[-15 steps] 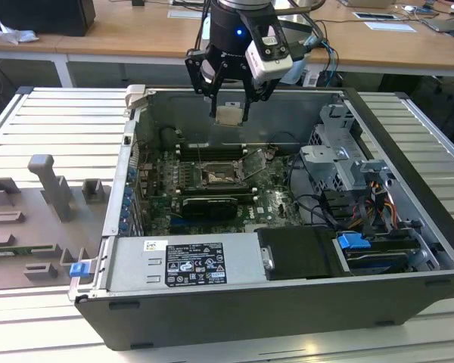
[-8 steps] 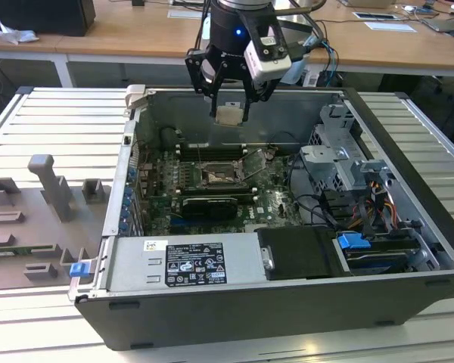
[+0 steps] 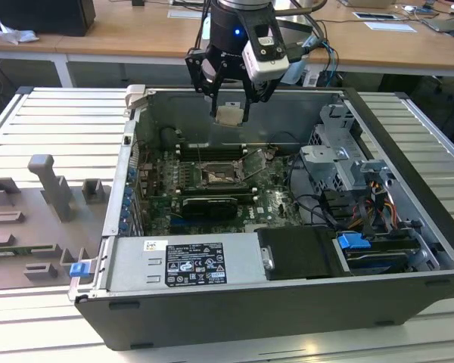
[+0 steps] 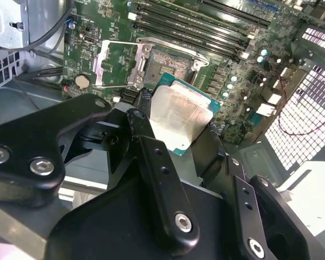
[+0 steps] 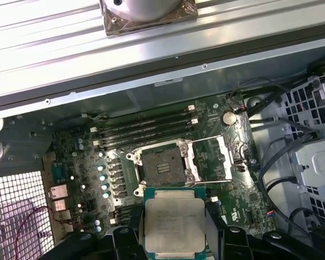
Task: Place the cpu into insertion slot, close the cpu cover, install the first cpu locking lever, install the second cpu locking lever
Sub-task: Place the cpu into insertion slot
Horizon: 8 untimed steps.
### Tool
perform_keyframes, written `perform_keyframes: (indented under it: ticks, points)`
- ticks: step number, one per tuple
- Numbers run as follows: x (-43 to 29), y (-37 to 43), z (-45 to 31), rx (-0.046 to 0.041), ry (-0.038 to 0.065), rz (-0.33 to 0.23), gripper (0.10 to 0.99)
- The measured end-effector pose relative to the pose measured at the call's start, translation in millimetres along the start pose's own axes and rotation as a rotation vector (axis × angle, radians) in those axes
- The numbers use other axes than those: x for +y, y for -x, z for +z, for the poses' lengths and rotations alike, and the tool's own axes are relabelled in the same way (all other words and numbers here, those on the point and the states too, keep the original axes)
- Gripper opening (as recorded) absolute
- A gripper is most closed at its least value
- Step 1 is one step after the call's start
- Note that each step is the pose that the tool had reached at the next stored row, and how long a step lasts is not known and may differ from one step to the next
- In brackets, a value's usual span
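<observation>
Reference landmark: the insertion slot (image 3: 218, 177).

1. The open computer case (image 3: 287, 310) lies on the slatted table (image 3: 408, 333). In the exterior view, the power supply (image 3: 189, 263) sits inside the near wall, well in front of the insertion slot.
2. A long black card (image 3: 209, 204) lies on the motherboard (image 3: 272, 200), just in front of the insertion slot.
3. The insertion slot is uncovered, with its dark contact field exposed. The cpu cover (image 3: 255, 161) is swung open and adjoins the slot on the exterior view's right.
4. The memory slots (image 3: 212, 150) run just behind the insertion slot.
5. The claw (image 3: 228, 115) is raised above the board, higher than the insertion slot and apart from it. Its fingers pinch the cpu (image 3: 228, 113) by two opposite edges. In both wrist views the cpu (image 4: 179, 116) (image 5: 174, 219) shows its pale metal face, clear of the socket.
</observation>
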<state>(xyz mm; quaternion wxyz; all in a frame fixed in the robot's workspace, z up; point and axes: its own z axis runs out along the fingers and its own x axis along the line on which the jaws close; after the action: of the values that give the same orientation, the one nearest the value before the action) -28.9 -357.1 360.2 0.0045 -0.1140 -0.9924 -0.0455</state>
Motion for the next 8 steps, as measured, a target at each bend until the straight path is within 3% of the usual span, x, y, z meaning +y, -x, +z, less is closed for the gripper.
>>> perform_keyframes:
  ticks: [8]
  points:
    - [0.0, 0.0, 0.0, -0.0037, 0.001, 0.041, 0.537]
